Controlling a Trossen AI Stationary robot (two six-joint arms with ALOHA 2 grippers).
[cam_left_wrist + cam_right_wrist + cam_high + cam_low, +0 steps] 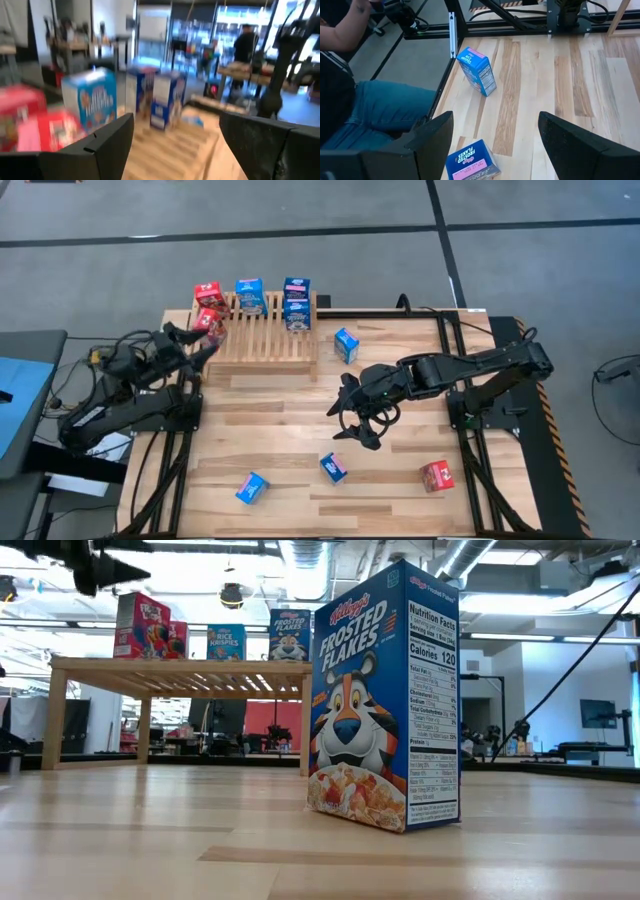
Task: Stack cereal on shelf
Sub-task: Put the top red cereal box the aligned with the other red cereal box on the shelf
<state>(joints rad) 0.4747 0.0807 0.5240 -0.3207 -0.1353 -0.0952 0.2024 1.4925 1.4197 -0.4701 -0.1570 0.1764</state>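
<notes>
The light-wood slatted shelf [262, 332] stands at the table's far left. On it stand two red cereal boxes [209, 306] and three blue ones [249, 296] [296, 302]; all but one of them also show in the low view [140, 625] [226, 642] [288, 635]. My left gripper [196, 342] is open and empty by the shelf's left end, close to the red boxes [20, 112]. My right gripper [356, 418] is open and empty above mid-table; a blue box [470, 164] lies below, between its fingers and apart from them. Another blue box [477, 70] lies farther off.
A blue box [346, 344] stands on the table right of the shelf. Two blue boxes [252, 487] [333, 467] and a red one [436, 475] lie near the front edge. A seated person's legs [370, 112] are just off the table edge.
</notes>
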